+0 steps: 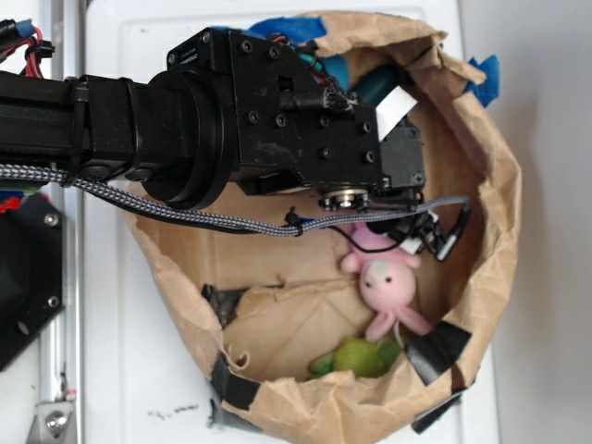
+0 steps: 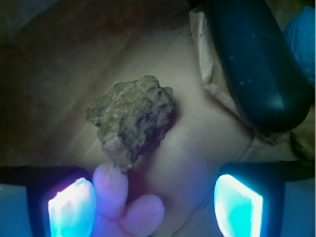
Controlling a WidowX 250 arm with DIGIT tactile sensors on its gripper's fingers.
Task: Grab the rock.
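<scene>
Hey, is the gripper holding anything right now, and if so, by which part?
Nothing is held. In the wrist view the gripper is open, and the rock lies on the paper beyond the fingertips, ungripped. Only pink plush sits between the fingers.

The rock lies on brown paper ahead of spread fingers.

I count one rock lying just ahead of my two fingers; one dark green cucumber-shaped toy at the far right; one pink plush; one green plush near it; all in one paper bag.
</scene>
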